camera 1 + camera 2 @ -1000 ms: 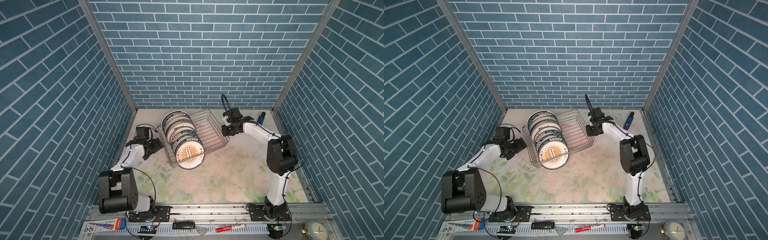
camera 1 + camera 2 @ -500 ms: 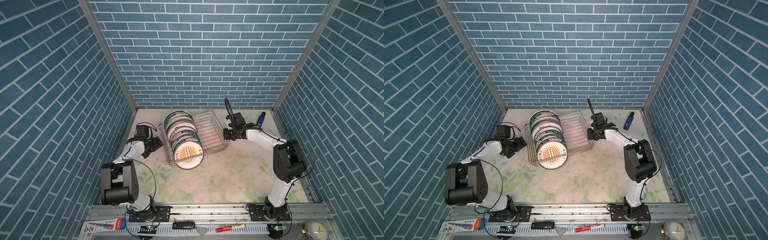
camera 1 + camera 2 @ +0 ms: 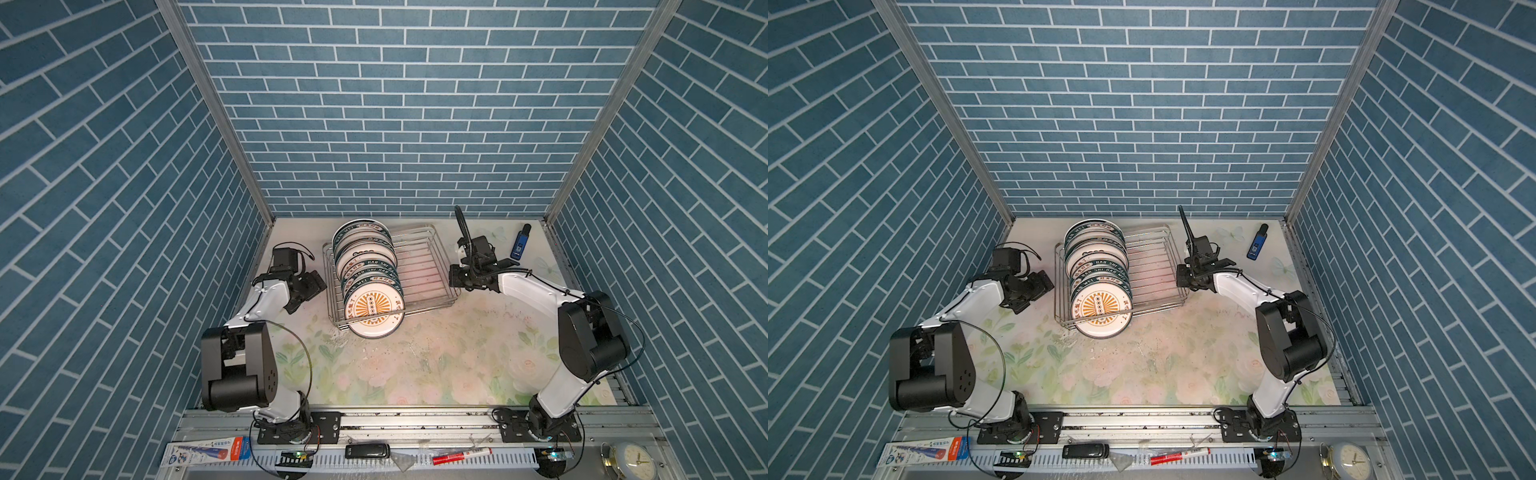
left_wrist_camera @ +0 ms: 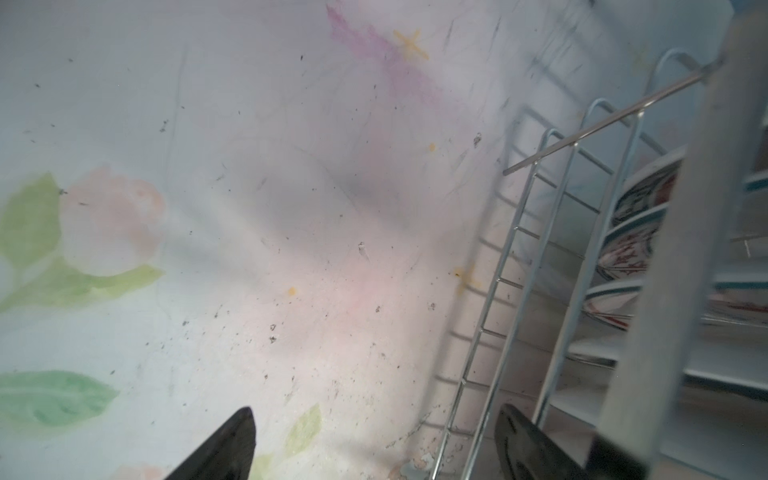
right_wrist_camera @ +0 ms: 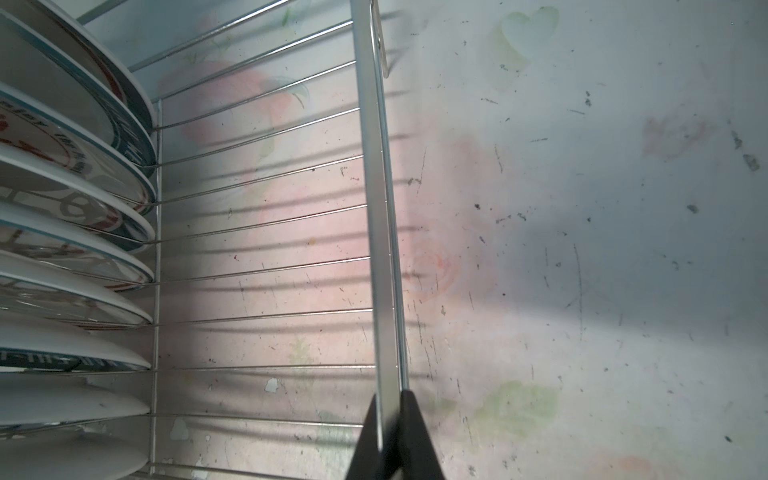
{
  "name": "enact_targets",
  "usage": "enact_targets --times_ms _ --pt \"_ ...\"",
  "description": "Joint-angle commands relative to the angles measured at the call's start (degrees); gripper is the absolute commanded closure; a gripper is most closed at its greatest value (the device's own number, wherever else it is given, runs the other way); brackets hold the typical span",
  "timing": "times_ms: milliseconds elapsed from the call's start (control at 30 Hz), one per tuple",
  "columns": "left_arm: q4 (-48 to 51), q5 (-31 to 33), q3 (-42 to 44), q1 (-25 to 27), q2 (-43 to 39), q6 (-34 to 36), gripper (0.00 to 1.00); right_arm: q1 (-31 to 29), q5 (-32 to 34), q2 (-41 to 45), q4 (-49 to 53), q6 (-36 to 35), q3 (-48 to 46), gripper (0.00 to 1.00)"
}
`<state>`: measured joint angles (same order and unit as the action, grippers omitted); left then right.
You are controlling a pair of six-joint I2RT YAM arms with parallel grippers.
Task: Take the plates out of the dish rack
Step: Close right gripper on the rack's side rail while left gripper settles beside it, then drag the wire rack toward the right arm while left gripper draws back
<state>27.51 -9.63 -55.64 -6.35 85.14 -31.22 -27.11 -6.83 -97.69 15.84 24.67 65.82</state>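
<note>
The dish rack is a silver wire basket at the back middle of the floral table. Several plates stand on edge in its left half; the frontmost, with an orange sunburst, sticks out over the front rim. My right gripper is shut on the rack's right rim, pinching the flat metal bar at its tips. The plates lie across the rack from it. My left gripper is open and empty, low beside the rack's left wall, with plates behind the wires.
A small blue device lies at the back right, behind my right arm. Blue tiled walls close in three sides. A tube, a black gadget, a red marker and a clock sit on the front rail.
My right gripper has moved toward the front with the rack's rim in it, swinging the rack's right end forward. The left arm's elbow has shifted; its gripper stays beside the rack.
</note>
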Motion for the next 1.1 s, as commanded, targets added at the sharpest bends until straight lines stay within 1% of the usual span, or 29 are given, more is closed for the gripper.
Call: enact_targets --times_ms 0,167,367,533,733,867,1067 --pt "3.05 1.74 -1.75 0.03 -2.77 0.62 0.08 -0.18 0.08 -0.47 5.31 14.45 -4.19 0.92" --pt "4.57 2.42 -0.79 -0.31 -5.13 0.53 0.08 -0.31 -1.15 -0.66 4.58 14.36 -4.32 0.93" --pt "8.58 2.05 0.48 -0.59 -12.37 0.00 0.08 -0.88 -0.99 0.24 4.04 14.77 -5.28 0.93" --pt "9.82 -3.13 5.62 -0.50 -21.23 -1.79 0.09 -0.93 -1.84 -0.21 2.05 15.74 -6.09 0.93" --pt "10.85 -9.68 10.64 -0.32 -28.67 -3.52 0.11 -1.60 -2.93 -0.93 0.59 16.64 -6.58 0.93" --pt "10.71 -11.26 11.24 -0.24 -29.97 -3.67 0.11 -2.37 -2.79 0.20 -1.09 17.82 -8.63 0.93" --pt "5.86 -13.20 11.32 0.02 -25.54 -3.61 0.12 -2.77 -1.27 2.85 -2.03 18.91 -11.75 0.95"
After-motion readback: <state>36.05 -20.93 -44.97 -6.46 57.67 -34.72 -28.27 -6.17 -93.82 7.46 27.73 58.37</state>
